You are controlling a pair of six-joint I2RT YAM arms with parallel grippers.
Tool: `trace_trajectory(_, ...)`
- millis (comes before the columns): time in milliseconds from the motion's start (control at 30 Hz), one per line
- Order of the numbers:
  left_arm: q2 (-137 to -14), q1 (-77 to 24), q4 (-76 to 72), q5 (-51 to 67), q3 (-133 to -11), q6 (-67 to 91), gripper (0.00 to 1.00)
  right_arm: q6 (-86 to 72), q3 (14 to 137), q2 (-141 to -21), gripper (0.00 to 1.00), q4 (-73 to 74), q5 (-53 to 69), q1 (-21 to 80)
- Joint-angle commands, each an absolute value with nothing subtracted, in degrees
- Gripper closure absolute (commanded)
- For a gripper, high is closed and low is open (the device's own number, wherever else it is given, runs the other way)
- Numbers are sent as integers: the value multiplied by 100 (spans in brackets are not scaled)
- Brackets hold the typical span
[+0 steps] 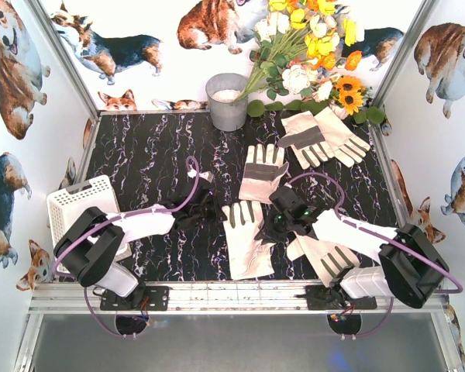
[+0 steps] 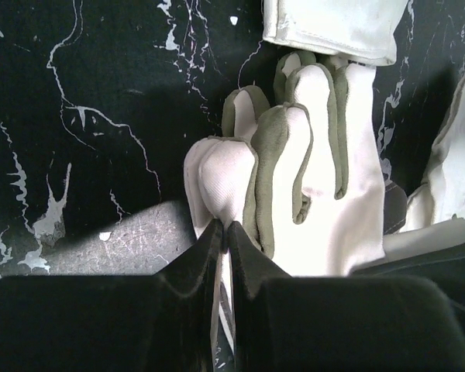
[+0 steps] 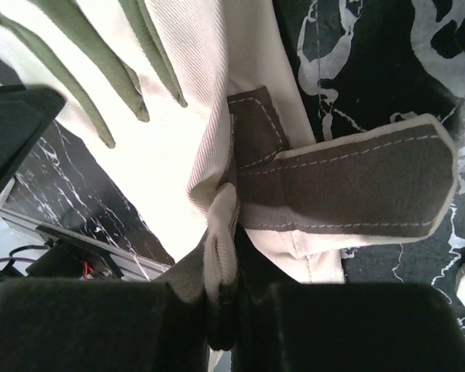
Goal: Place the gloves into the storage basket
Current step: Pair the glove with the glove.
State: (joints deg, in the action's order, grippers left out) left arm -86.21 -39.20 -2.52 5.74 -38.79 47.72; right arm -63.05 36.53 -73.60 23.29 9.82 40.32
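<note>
Several cream gloves with grey-green patches lie on the dark marbled table. My left gripper (image 1: 211, 208) (image 2: 223, 231) is shut, its tips pinching the fingertip edge of the centre glove (image 1: 246, 248) (image 2: 325, 194). At the right side of that glove, my right gripper (image 1: 281, 221) (image 3: 225, 249) is shut on a raised fold of the same glove (image 1: 325, 260) (image 3: 178, 155), beside its dark thumb patch (image 3: 349, 186). Another glove (image 1: 262, 172) lies behind it, and two more (image 1: 325, 136) lie at the back right. The white lattice storage basket (image 1: 71, 203) stands at the left edge, partly behind my left arm.
A grey metal bucket (image 1: 227, 101) stands at the back centre. A bunch of yellow, white and orange flowers (image 1: 310, 46) leans over the back right corner. White walls with dog pictures close in three sides. The metal rail (image 1: 232, 296) runs along the near edge.
</note>
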Motion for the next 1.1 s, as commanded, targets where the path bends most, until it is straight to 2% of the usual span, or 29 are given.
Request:
trace_trajectory(0,-8725,-3946,-569,460,-3868,4729,100,-6240,3647,-7539,100,2094,1138,3966)
trace_trajectory(467,-8875,-3941,-620,389,-3616,4732,100,-6292,3551,-7897,100,1923,1262,3774)
trace_trajectory(600,-8700,-3978,-665,418,-3649,4568,84,-6280,3551,-7977,100,1857,1288,3740)
trace_trajectory(733,-8385,-4003,-304,240,-3814,4354,67,-6217,3606,-8055,91,1797,1266,3701)
trace_trajectory(833,-7977,-4103,-287,-54,-3764,4285,57,-6200,3625,-8148,88,1738,1303,3696)
trace_trajectory(967,-7758,-4187,-666,233,-3591,4380,57,-6214,3603,-8204,85,1656,1368,3676)
trace_trajectory(1067,-8006,-4270,-989,817,-3537,4366,62,-6144,3657,-8201,82,1663,1369,3674)
